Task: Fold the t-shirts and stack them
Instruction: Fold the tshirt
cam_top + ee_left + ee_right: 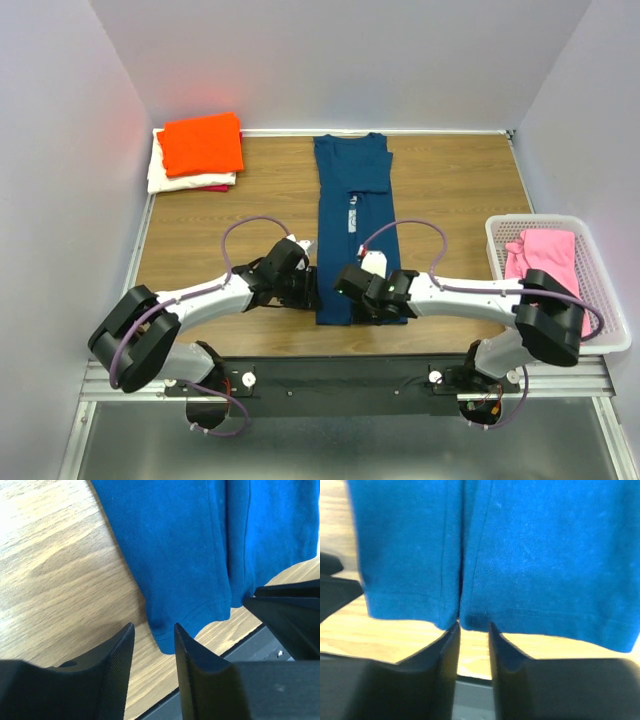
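Note:
The navy blue t-shirt [352,205] lies flat on the table in a long narrow strip, sides folded in, collar at the far end. My left gripper [308,287] is open at its near left hem corner [167,640], which sits just off the fingertips. My right gripper [352,290] is open at the near hem [475,620], jaws just short of the cloth edge. A folded stack sits at the far left: orange t-shirt [202,143] on top, cream-white [170,180] and red [214,188] below. The pink t-shirt [545,262] lies in the basket.
A white plastic basket [600,290] stands at the table's right edge. The wooden table [450,190] ends in a black rail near the arm bases. Grey walls close in the back and both sides.

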